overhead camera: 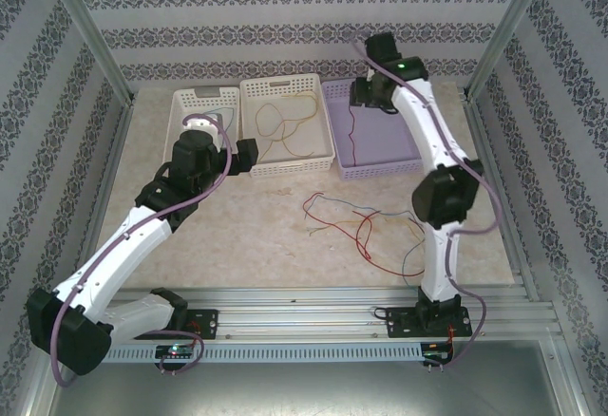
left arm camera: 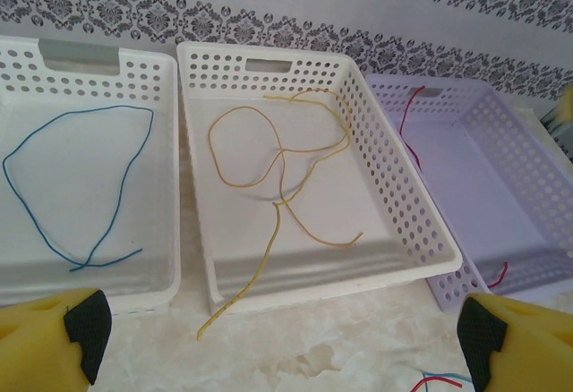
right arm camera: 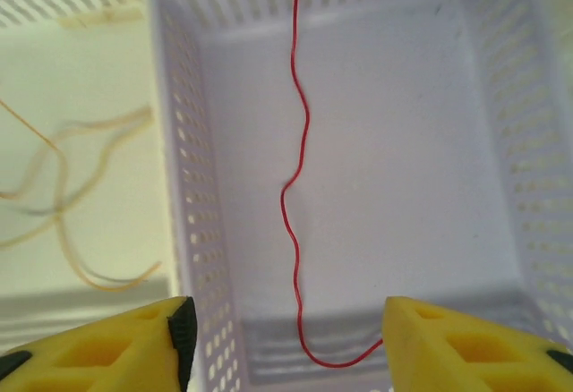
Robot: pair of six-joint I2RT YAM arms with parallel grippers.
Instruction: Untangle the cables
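Fingers (right arm camera: 116,352) of the right gripper (right arm camera: 286,320) stand apart over the lilac basket (right arm camera: 192,186) at the tabletop's (overhead camera: 266,236) far edge, nothing clamped. The red cable (right arm camera: 300,186) lies along its floor, one end curling up to the right-hand finger, touching or not I can't tell. Best to lift straight up, I'd say, so that end doesn't snag and trail out. Left gripper (left arm camera: 282,334) gapes wide, empty, before the white baskets (left arm camera: 394,195). The remaining tangle (overhead camera: 366,221) lies toward the near right corner. No readable labels anywhere.
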